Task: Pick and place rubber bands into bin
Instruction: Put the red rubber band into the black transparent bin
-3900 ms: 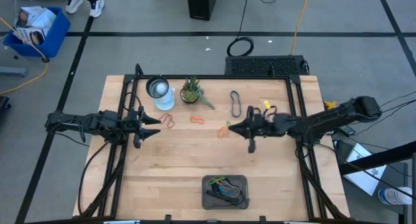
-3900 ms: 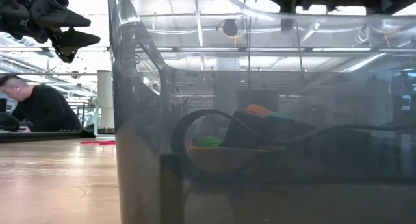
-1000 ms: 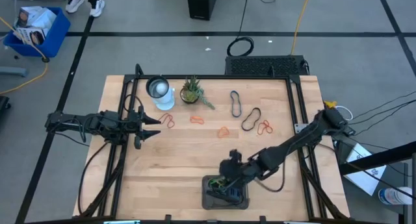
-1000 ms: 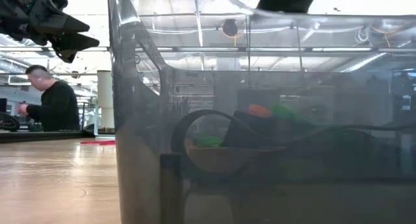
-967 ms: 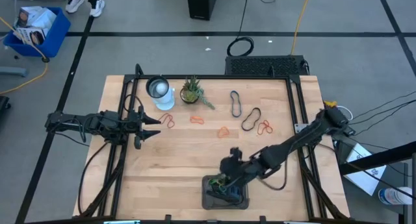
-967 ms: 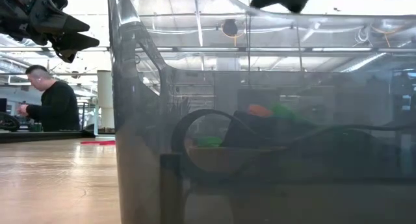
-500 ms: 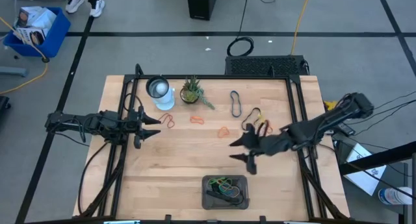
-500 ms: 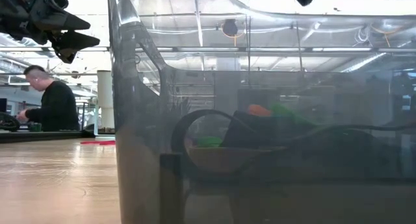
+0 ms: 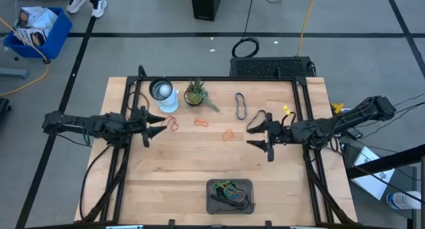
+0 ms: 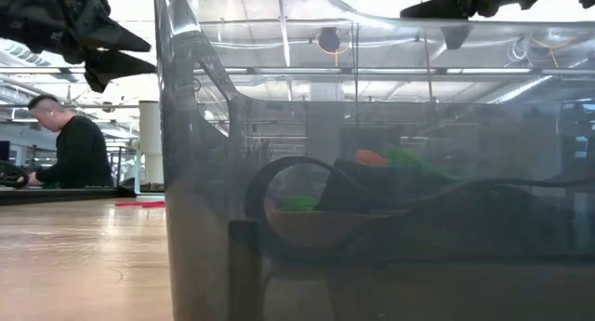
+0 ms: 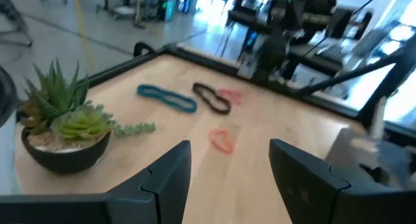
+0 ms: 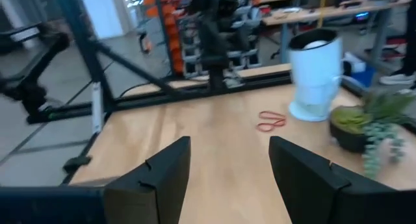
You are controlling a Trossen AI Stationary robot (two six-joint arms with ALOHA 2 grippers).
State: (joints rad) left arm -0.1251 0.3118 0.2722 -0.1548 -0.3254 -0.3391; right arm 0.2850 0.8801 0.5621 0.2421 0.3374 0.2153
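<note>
The dark grey bin (image 9: pixel 211 186) sits near the table's front edge with several rubber bands (image 9: pixel 229 190) lying in it; through its wall (image 10: pixel 200 219) orange and green bands (image 10: pixel 381 158) show. Loose bands lie flat on the table: blue (image 9: pixel 240 105), black (image 9: pixel 259 118), orange (image 9: pixel 229 135), orange (image 9: pixel 201 122) and red (image 9: pixel 171 124). My right gripper (image 9: pixel 249 136) hovers open just right of the orange band, with nothing between its fingers. At the left, beside the red band, my left gripper (image 9: pixel 162 126) hangs open and empty.
A white cup (image 9: pixel 163 93) and a small potted plant (image 9: pixel 195 94) stand at the table's far left. Black frame rails (image 9: pixel 307 109) run along both sides. A person (image 10: pixel 65 153) is in the room behind. Bare wood lies between the bands and the bin.
My right gripper has risen from just above the bin and gone toward the far edge and to the right, ending open beside the orange and black bands. My left gripper has shifted a little toward the table's right. A green band now lies on top in the bin.
</note>
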